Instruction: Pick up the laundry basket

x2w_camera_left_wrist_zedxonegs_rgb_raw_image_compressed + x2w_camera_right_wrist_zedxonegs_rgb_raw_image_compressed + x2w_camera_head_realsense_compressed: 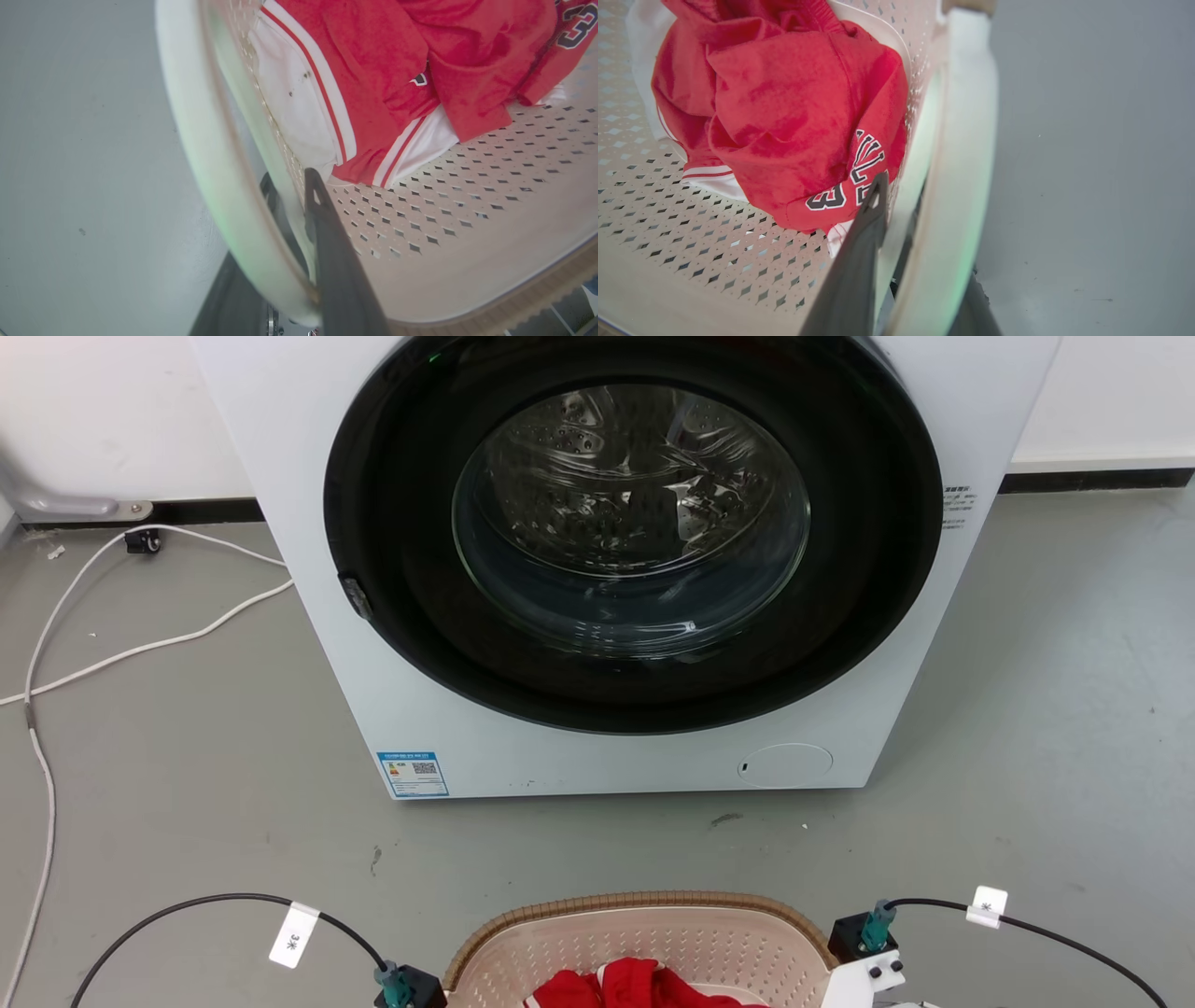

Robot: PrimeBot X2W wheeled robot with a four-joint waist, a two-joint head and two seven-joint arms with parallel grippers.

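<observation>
- Both pairs of jaws are clenched on the laundry basket (644, 902) at its side walls, one finger inside, one outside
- The basket is found before the washer (597, 761)
- Both sides should be raised evenly, kept level

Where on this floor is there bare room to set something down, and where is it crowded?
Free: the grey floor strip between the washer front and the laundry basket rim, and the floor right of the washer to the wall. Crowded: left of the washer, where white cables trail.
</observation>
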